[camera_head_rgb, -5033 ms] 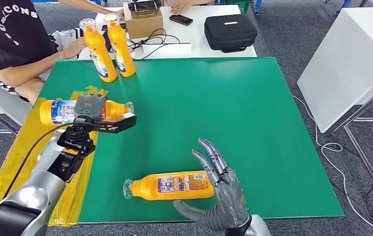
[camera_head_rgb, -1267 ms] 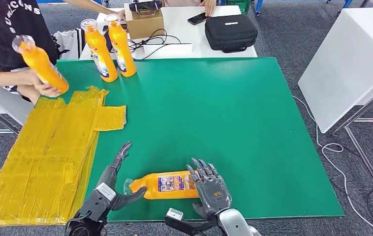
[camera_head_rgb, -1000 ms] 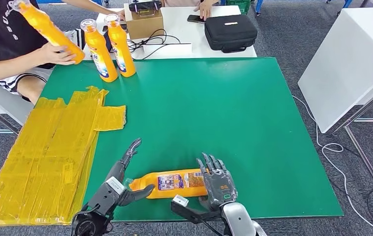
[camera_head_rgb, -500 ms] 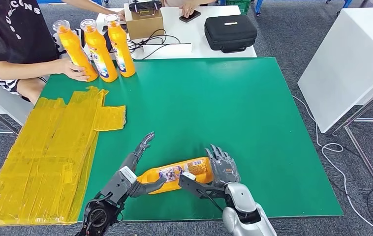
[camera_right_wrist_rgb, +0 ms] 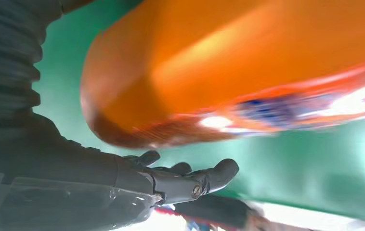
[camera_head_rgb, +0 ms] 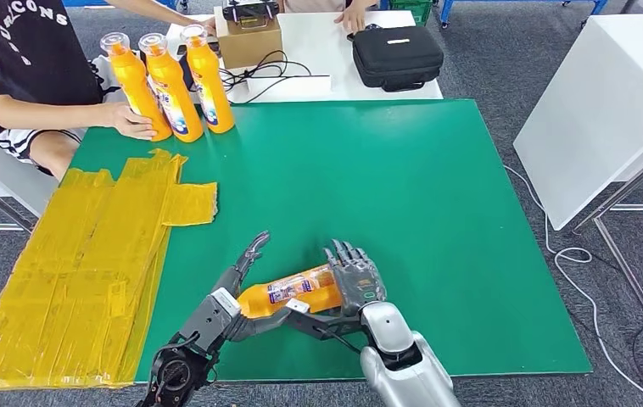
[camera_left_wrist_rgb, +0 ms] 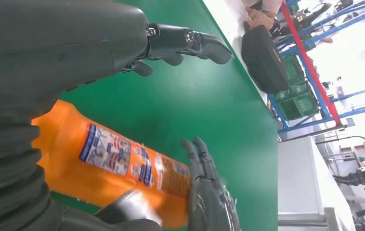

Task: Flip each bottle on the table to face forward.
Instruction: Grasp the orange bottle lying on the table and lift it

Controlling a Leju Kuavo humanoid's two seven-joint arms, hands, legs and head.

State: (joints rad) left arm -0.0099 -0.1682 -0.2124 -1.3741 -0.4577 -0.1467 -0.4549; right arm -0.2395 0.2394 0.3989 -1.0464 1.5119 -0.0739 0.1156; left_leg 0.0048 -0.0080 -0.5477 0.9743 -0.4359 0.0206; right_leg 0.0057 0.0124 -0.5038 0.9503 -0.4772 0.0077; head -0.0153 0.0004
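Both hands on the lying bottle, near edge of the green counter (camera_head_rgb: 437, 203).

We note the orange bottle (camera_head_rgb: 291, 290) lifted at a tilt between the two hands: the left hand (camera_head_rgb: 237, 297) cups its neck end, thumb under and fingers spread above; the right hand (camera_head_rgb: 354, 275) is open at its base end. Three more bottles (camera_head_rgb: 169, 80) stand upright at the counter's far left corner, where a person's hand (camera_head_rgb: 134, 124) touches the leftmost one. Yellow sheeting (camera_head_rgb: 89, 254) covers the left side.
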